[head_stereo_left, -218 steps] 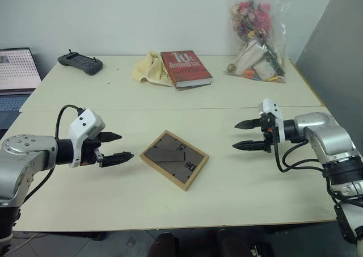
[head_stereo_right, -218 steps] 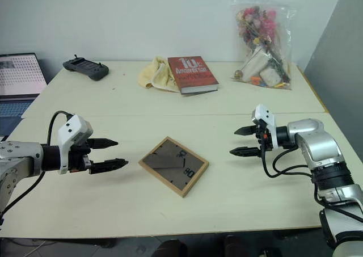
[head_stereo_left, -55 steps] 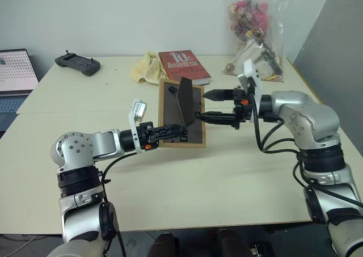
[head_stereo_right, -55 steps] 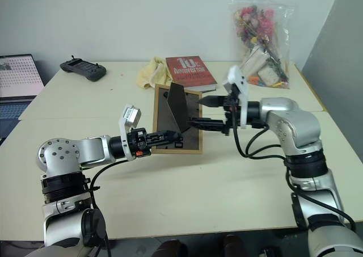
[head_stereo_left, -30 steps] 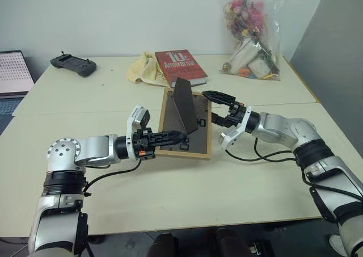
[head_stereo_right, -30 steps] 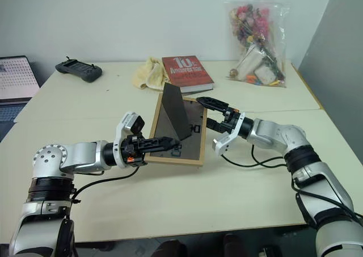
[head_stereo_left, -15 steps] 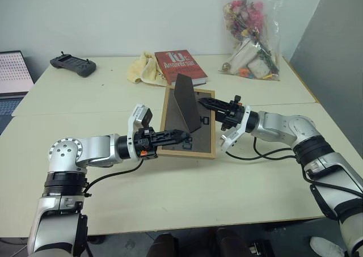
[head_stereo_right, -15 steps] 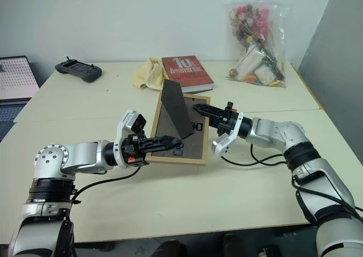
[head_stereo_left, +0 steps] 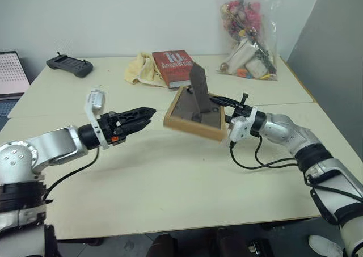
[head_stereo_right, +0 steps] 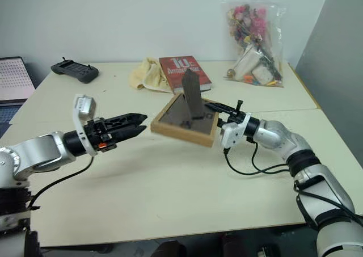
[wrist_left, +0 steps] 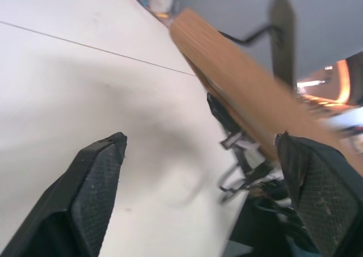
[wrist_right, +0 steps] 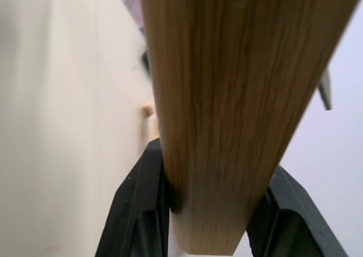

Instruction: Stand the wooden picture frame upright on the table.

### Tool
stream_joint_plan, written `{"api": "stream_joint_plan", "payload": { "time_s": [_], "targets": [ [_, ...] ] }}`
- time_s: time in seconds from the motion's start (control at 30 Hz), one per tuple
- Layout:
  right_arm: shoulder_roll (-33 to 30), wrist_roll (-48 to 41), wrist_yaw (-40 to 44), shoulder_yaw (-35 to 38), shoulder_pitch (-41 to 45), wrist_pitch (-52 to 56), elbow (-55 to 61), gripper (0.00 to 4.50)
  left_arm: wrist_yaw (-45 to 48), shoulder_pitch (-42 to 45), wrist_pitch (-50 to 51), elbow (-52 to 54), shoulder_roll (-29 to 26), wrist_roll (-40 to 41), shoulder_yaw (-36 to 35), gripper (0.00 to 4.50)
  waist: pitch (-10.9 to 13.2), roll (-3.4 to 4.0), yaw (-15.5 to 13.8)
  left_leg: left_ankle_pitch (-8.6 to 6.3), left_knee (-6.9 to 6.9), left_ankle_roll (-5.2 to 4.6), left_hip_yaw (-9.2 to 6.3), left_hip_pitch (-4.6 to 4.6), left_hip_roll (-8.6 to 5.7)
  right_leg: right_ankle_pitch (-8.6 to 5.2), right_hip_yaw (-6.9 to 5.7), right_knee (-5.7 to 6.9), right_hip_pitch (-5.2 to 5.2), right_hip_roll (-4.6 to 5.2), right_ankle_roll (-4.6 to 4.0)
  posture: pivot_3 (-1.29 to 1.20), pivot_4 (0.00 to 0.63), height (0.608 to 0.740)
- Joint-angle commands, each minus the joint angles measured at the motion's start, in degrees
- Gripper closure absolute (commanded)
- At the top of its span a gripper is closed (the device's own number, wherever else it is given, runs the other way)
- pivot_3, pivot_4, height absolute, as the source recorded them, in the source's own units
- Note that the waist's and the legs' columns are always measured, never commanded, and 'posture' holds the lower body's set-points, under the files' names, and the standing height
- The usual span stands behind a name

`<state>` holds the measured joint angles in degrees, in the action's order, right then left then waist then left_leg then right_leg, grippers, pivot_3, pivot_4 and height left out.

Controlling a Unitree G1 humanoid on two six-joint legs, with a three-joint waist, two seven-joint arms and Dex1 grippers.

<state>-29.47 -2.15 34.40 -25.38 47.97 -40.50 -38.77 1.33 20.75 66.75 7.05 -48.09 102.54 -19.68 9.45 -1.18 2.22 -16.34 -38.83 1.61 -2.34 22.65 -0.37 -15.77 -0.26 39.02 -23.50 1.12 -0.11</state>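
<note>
The table (head_stereo_left: 170, 177) has wide bare cream surface in front of and beside the wooden picture frame (head_stereo_left: 195, 112), with a seam running across its middle behind the arms; the clutter sits along the far edge: a red book (head_stereo_left: 173, 67), a yellow cloth (head_stereo_left: 140, 70), a black controller (head_stereo_left: 69, 64) and a clear bag of flowers (head_stereo_left: 249, 36). A laptop (head_stereo_left: 10, 75) is cut off at the left border.

The frame hangs above the tabletop near the seam, tilted close to flat with its dark back panel up and the fold-out stand (head_stereo_left: 198, 88) sticking upward. Light wood edging runs round it. Its picture side faces down and cannot be seen.

The right gripper (head_stereo_right: 222, 116) pinches the frame's right-hand edge; in the right wrist view the wooden rail (wrist_right: 227, 98) sits clamped between both black fingers (wrist_right: 142, 211). The left gripper (head_stereo_left: 144, 116) hovers just left of the frame, apart from it, its fingers spread wide in the left wrist view with nothing between them. Motion blur smears the frame's rail there
</note>
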Motion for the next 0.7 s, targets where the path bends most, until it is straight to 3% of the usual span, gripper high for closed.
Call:
{"api": "stream_joint_plan", "payload": {
  "time_s": [0.03, 0.13, 0.33, 0.6, 0.63, 0.7],
  "targets": [
    [3.61, -20.41, 18.33, 5.64, 0.94, 28.04, 9.25, 3.21, -1.17, -4.87, -5.50, 18.30, -0.57, -13.47, 0.10, 0.00, 0.03, 0.04, -0.24, -0.04, 0.02, -0.06, -0.01, 0.03, -0.01, 0.02, -0.08, -0.02, -0.01, 0.05, 0.01, 0.00, 0.150, 0.740],
    [7.68, -26.55, 23.80, 8.63, 3.30, 44.90, 7.69, 3.21, 2.14, -10.44, -11.38, 30.08, -0.53, -29.04, 4.88, 0.00, 0.04, 0.08, -0.59, -0.05, 0.07, -0.06, -0.12, 0.02, -0.04, 0.03, -0.20, 0.00, -0.01, 0.05, -0.02, 0.00, 0.150, 0.740],
    [15.39, -23.07, 27.80, 12.07, 8.65, 50.69, -9.96, 3.21, 7.68, -20.24, -23.34, 35.65, 2.29, -50.01, 11.16, 0.00, 0.05, 0.11, -0.88, -0.04, 0.14, -0.05, -0.08, -0.02, -0.10, 0.05, -0.27, 0.03, -0.01, 0.03, -0.06, 0.00, 0.150, 0.740],
    [18.51, -15.12, 28.59, 13.92, 8.73, 44.86, -22.79, 3.21, 12.49, -25.38, -28.06, 34.39, 5.52, -58.38, 11.90, 0.00, 0.05, 0.12, -1.62, -0.05, 0.12, -0.07, 0.03, 0.06, -0.09, 0.05, -0.26, 0.01, -0.02, 0.04, -0.05, 0.00, 0.150, 0.740],
    [18.59, -14.71, 28.73, 14.46, 8.71, 44.70, -23.08, 2.51, 12.80, -25.19, -27.96, 34.21, 5.81, -58.65, 11.93, 0.00, 0.05, 0.12, -1.63, -0.05, 0.11, -0.08, 0.03, 0.00, -0.08, 0.05, -0.26, 0.02, 0.02, 0.04, -0.05, 0.00, 0.150, 0.740],
    [18.63, -14.02, 28.97, 15.44, 8.69, 44.56, -23.37, 2.18, 13.45, -24.42, -27.68, 33.57, 6.44, -58.97, 11.86, 0.00, 0.05, 0.12, -1.74, -0.07, 0.12, -0.10, 0.00, -0.06, -0.08, 0.05, -0.30, 0.03, 0.10, 0.04, -0.05, 0.00, 0.150, 0.740]
  ]
}}
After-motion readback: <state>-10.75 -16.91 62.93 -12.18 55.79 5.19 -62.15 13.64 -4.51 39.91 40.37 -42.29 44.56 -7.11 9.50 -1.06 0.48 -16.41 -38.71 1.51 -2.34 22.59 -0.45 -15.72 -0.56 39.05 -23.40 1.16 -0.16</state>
